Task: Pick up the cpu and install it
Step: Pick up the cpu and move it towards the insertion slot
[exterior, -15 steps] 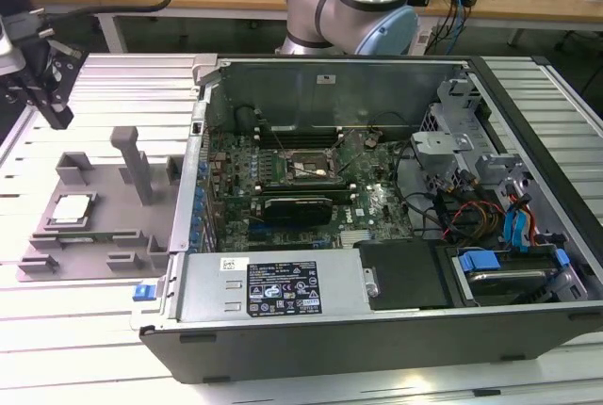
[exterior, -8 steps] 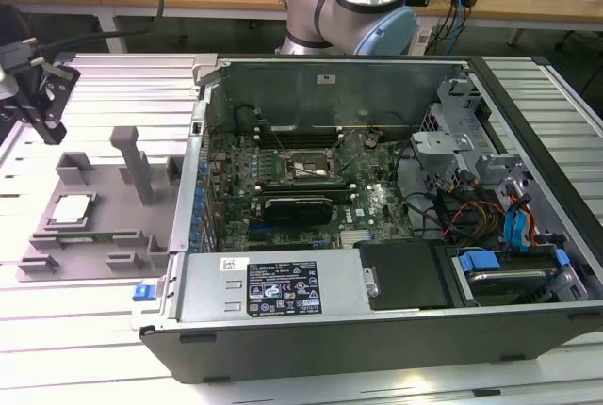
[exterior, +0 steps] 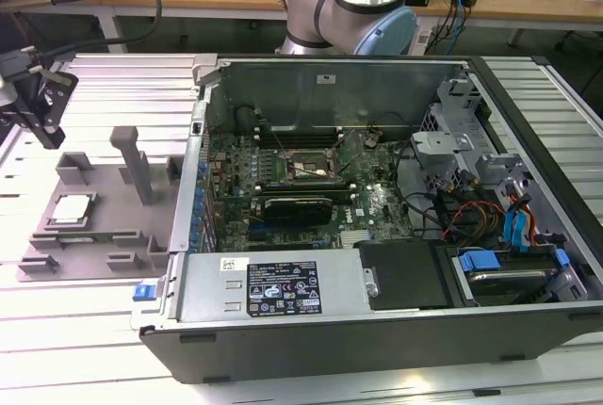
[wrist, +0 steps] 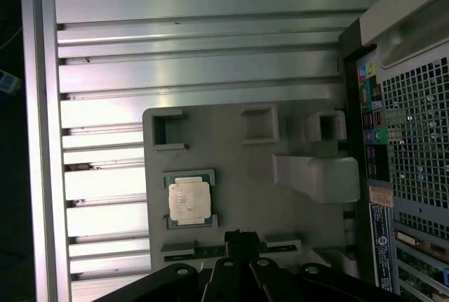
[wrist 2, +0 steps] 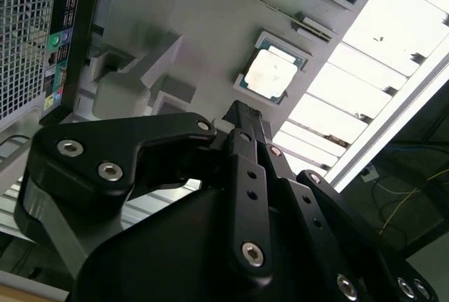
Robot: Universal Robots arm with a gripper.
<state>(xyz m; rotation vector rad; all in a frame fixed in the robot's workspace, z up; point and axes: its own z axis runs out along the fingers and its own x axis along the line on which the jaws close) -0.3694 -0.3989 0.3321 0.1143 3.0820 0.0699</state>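
Observation:
The cpu (exterior: 73, 209) is a small square chip with a silvery top, lying flat in a recess of the grey fixture tray (exterior: 113, 202) at the exterior view's left. It also shows in both wrist views (wrist 2: 272, 74) (wrist: 188, 199). My black gripper (exterior: 50, 134) hangs above the table just behind the tray's far left corner, apart from the cpu. In the wrist views its fingers (wrist 2: 242, 116) (wrist: 240, 237) meet at a narrow tip, shut on nothing. The open motherboard socket (exterior: 311, 168) sits in the middle of the board inside the computer case (exterior: 283, 292).
The open case lies on a ribbed aluminium table (exterior: 132, 75). Grey posts (exterior: 132, 160) rise from the tray between the cpu and the case wall. Cables and drive bays (exterior: 499, 226) fill the case's right side. The arm's base (exterior: 353, 9) stands behind the case.

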